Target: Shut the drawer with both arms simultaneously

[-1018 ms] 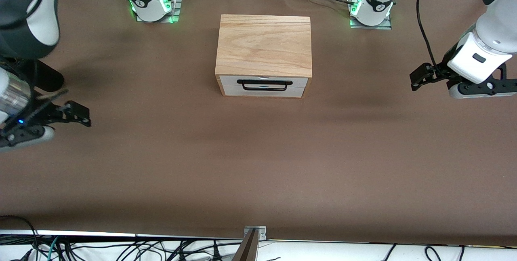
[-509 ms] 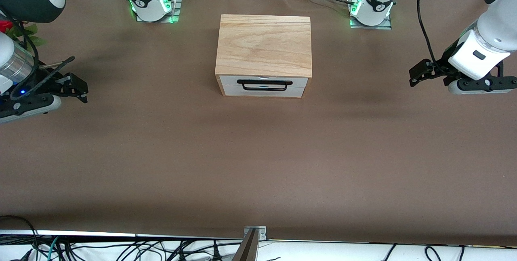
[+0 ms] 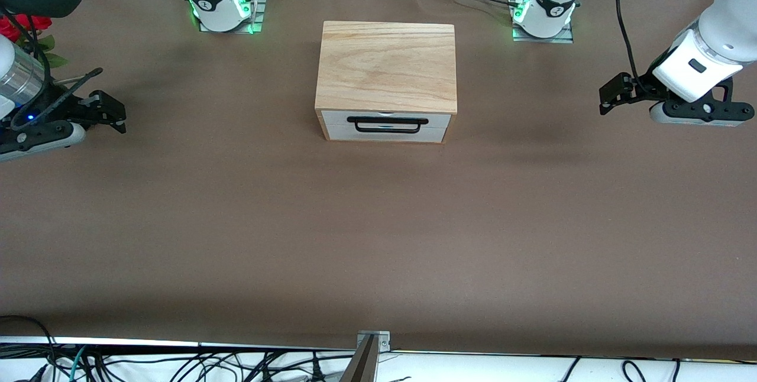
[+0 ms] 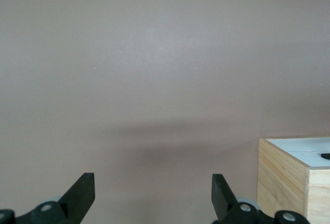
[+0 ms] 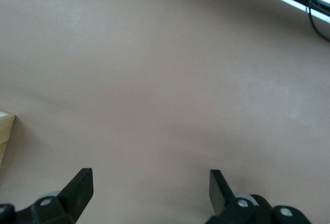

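Observation:
The drawer [image 3: 387, 126] has a white front and a black bar handle [image 3: 387, 124]. It sits pushed in, flush with the front of the wooden casing [image 3: 385, 65] at mid-table. My left gripper [image 3: 614, 97] is open and empty. It hovers above the table toward the left arm's end, well apart from the casing. My right gripper [image 3: 113, 113] is open and empty, above the table toward the right arm's end. In the left wrist view my open gripper [image 4: 153, 195] faces bare table, with the drawer's front [image 4: 304, 144] at the edge. In the right wrist view my gripper [image 5: 149, 185] is open over bare table.
The brown table cover [image 3: 378, 240] spreads wide on all sides of the casing. The arm bases [image 3: 222, 0] [image 3: 541, 12] stand with green lights along the table edge farthest from the front camera. Red flowers [image 3: 18, 27] show at the right arm's end. Cables [image 3: 177, 364] lie past the table edge nearest the camera.
My right gripper has swung away from the front camera. My left gripper has drifted slightly the same way. The drawer has not moved.

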You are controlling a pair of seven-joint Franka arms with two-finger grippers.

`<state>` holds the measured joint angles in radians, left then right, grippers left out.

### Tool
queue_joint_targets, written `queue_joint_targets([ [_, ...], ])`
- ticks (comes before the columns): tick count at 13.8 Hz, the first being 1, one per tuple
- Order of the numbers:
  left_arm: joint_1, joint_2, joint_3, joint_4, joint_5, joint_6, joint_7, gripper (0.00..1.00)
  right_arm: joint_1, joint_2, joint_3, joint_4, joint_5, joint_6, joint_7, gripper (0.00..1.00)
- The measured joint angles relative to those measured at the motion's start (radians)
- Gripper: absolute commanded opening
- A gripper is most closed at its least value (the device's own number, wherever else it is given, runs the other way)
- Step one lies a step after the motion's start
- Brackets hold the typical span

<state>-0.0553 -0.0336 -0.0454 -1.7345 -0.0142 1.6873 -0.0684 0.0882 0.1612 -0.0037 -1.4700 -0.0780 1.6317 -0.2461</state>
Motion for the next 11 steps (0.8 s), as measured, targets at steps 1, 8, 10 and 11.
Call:
queue_joint_targets([
  [1, 0.000, 0.001, 0.000, 0.000, 0.000, -0.001, 0.000, 1.00, -0.001, 0.001, 0.000, 0.000, 0.006, -0.003, 0.001, 1.00],
  [8, 0.003, 0.015, 0.005, 0.013, 0.000, 0.000, 0.001, 1.00, -0.007, 0.012, 0.002, 0.000, 0.036, -0.005, 0.068, 1.00],
  [10, 0.003, 0.028, 0.004, 0.033, 0.002, 0.000, 0.003, 1.00, -0.008, 0.013, 0.002, 0.000, 0.045, -0.005, 0.153, 1.00],
  [11, 0.003, 0.033, 0.003, 0.038, 0.002, 0.000, 0.004, 1.00, -0.009, 0.013, 0.002, 0.000, 0.049, -0.005, 0.170, 1.00],
])
